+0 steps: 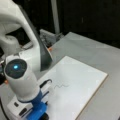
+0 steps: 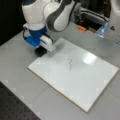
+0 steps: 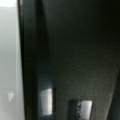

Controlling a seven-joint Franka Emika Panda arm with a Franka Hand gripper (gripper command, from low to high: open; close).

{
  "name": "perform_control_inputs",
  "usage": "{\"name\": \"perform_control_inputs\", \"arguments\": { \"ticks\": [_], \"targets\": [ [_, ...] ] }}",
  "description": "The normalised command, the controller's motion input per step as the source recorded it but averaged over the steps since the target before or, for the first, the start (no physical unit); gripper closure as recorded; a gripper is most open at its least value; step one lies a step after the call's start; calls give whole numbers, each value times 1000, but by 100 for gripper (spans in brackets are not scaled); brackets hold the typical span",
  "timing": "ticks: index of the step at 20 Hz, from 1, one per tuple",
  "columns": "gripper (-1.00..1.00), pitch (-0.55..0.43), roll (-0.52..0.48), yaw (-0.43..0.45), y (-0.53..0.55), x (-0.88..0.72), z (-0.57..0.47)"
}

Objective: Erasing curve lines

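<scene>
The curve lines (image 2: 69, 64), a short thin dark wavy pen stroke, are seen near the middle of the flat white rectangular board (image 2: 85, 82) in both front views, still unerased (image 1: 61, 86). The gripper (image 2: 41, 51) is positioned low at the middle of the board's short edge at a front view's left, apart from the stroke, over a black rectangular eraser block (image 2: 40, 51). The jaws are open. The board is laid on a grey table (image 2: 17, 75).

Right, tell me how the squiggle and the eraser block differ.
The squiggle is a thin wavy pen stroke; the eraser block is a solid black rectangle. The squiggle lies mid-board; the eraser sits at the middle of the board's short edge under the gripper. Both are dark.
</scene>
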Motion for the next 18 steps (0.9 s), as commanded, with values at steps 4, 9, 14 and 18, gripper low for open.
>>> {"name": "perform_control_inputs", "arguments": {
  "ticks": [4,9,14,18],
  "targets": [
    [-100,-96,59,-108,10,-26,-66],
    [-100,-105,45,-125,-17,-59,-79],
    [-100,-112,15,-142,-23,-69,-124],
    [-100,-85,-31,-158,2,-90,-95]
  ]
}}
